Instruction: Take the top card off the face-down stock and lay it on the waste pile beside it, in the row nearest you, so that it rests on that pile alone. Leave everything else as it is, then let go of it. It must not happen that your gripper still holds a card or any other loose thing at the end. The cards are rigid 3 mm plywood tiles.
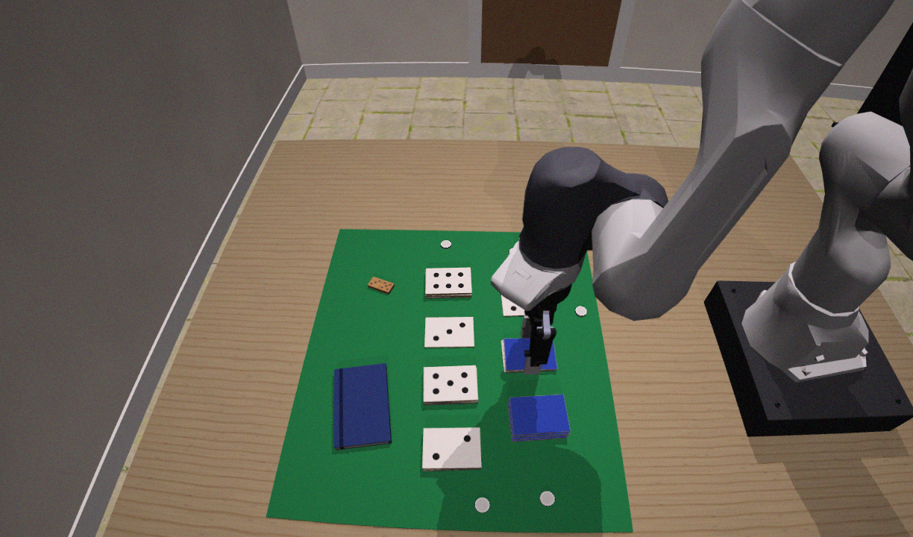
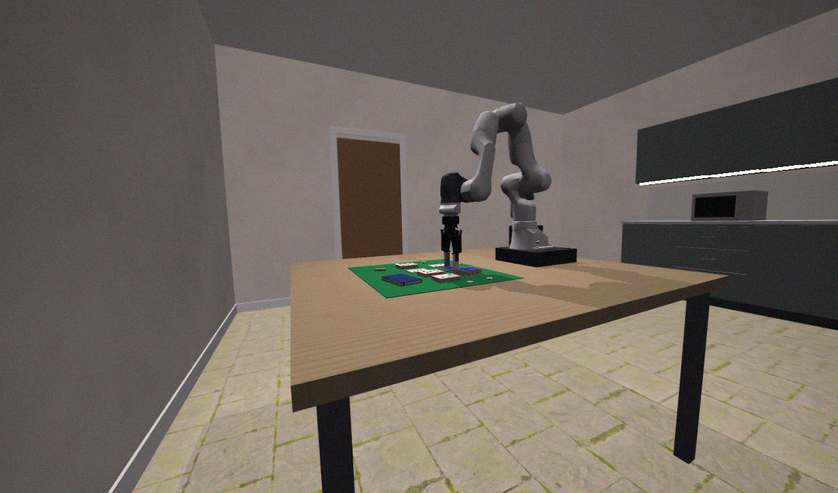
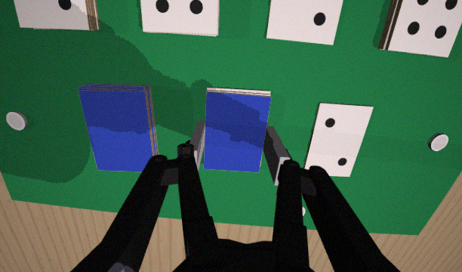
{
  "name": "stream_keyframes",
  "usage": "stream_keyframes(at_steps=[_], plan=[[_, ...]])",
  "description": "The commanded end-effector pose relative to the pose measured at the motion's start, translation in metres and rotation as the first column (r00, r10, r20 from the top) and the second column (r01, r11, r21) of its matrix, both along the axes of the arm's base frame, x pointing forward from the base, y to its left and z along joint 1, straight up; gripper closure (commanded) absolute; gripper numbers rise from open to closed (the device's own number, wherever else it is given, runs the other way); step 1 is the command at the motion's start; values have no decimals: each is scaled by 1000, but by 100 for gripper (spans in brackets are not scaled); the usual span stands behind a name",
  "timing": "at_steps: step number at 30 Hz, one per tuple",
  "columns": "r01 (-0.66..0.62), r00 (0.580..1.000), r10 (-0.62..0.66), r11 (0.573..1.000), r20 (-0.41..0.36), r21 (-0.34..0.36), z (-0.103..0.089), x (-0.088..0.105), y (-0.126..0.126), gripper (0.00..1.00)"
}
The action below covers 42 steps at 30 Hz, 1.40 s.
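Observation:
The face-down stock [image 1: 538, 417] [image 3: 118, 128] is a thick blue stack on the green mat [image 1: 380, 480] [image 3: 254, 68], in the row nearest the robot base. Beside it, a single blue-backed card [image 1: 513, 350] [image 3: 235, 113] lies flat on the waste pile, whose white edge shows under the card's far side. My gripper [image 1: 534, 364] [image 2: 450, 263] [image 3: 235, 134] points straight down over this card. Its two finger pads stand just off the card's long sides, and it is open around the card. A white two-dot card [image 3: 340, 140] lies on the other side of the waste pile.
Four white dotted piles [image 1: 450, 384] form the farther row. A blue notebook [image 1: 361, 406] and a small brown cracker [image 1: 380, 285] lie beyond them. Small white discs [image 1: 546, 497] [image 3: 16, 121] sit near the mat's edges. The black robot base [image 1: 806, 374] stands off the mat.

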<state>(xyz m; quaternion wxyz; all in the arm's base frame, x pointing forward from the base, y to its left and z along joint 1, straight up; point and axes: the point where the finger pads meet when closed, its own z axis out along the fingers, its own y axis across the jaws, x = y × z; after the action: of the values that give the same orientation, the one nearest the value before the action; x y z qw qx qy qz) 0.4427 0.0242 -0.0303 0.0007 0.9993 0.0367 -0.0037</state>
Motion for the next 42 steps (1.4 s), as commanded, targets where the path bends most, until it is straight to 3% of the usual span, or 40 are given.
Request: stream_keyframes(at_steps=[1, 16, 17, 42], plan=[[-7, 1000, 7, 1000, 4, 0, 0, 2, 0, 57], [-7, 1000, 7, 1000, 4, 0, 0, 2, 0, 57], [-7, 1000, 7, 1000, 4, 0, 0, 2, 0, 50], [-7, 1000, 7, 1000, 4, 0, 0, 2, 0, 50]])
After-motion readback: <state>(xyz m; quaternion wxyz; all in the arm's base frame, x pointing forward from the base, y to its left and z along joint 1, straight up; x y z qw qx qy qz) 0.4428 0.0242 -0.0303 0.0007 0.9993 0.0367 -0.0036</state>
